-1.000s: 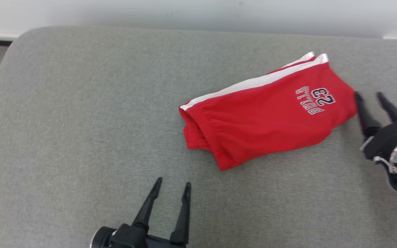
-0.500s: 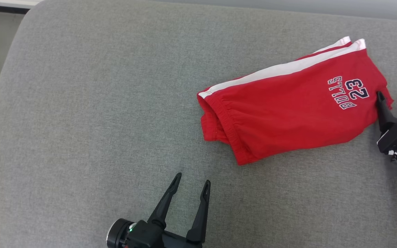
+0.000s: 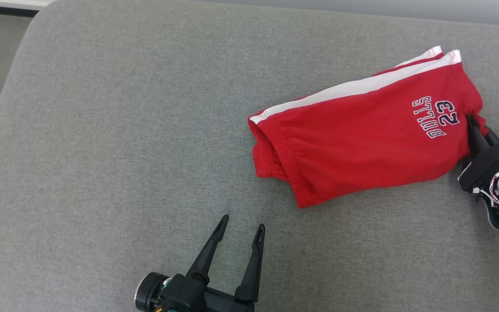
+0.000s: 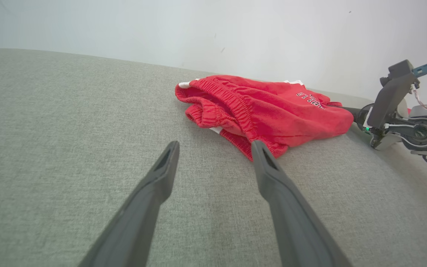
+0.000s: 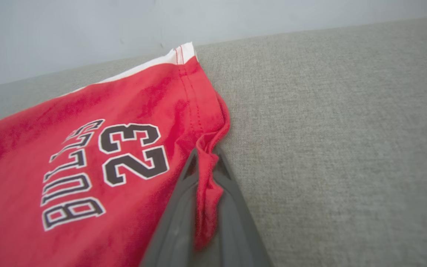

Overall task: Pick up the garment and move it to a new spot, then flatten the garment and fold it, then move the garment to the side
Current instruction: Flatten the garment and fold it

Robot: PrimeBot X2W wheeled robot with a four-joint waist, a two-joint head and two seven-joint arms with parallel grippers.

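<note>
Your right gripper (image 5: 206, 154) is clamped on a small bunch of hem at the right end of the red shorts (image 3: 362, 138); the right wrist view shows cloth pinched between its 2 fingers. Left gripper (image 3: 241, 221) stands wide open w/ nothing in it, at the near edge, apart from the waistband end. Shorts lie folded over on the grey cushion (image 3: 102, 151), right of centre, toward the far side.

Risks, as I judge them:
- The bite is thin & right at the hem edge, so a quick lift could let it slip out.
- Can't tell if both layers are caught. If only the top one is, the shorts will prob. peel open & drag across the cushion.
- A one-corner lift also means it'll hang & swing, then land bunched, so more flattening for you.

Writing: "BULLS" and "23" (image 5: 102, 167), dark w/ white outline, just beside the pinch. No other label readable.
</note>
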